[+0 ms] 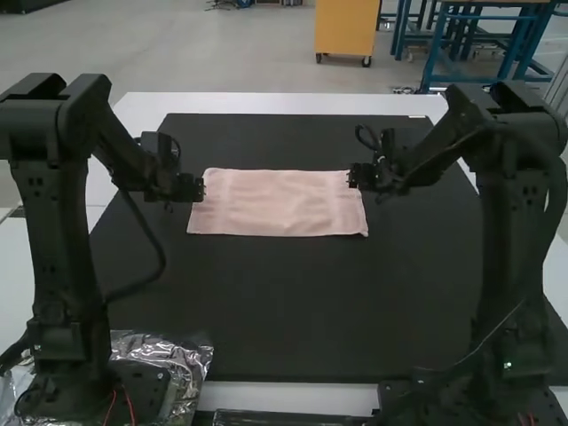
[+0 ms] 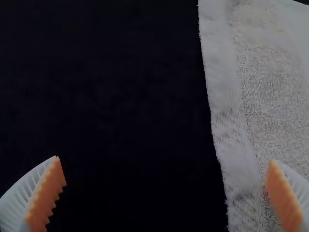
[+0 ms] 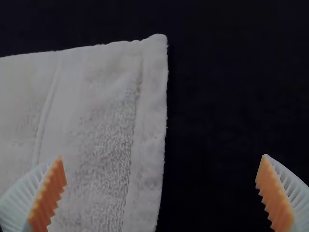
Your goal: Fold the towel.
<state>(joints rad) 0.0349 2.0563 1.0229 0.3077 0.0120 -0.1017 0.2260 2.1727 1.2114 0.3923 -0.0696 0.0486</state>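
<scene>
Your towel [image 1: 286, 202] runs sideways, upper middle, left gripper [image 1: 201, 188] and right gripper [image 1: 352, 177] about equally near its ends, both gaping, empty.

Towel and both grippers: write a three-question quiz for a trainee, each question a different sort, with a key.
1. True or false: the left gripper stands open at one short end of the towel.
2. Choose one. The towel lies (a) bunched in a heap; (b) flat on the black mat; (c) draped over an arm.
3. Fill in the blank: the right gripper has ribbed fingers with pads coloured ____.
Key: 1 true; 2 b; 3 orange.
</scene>
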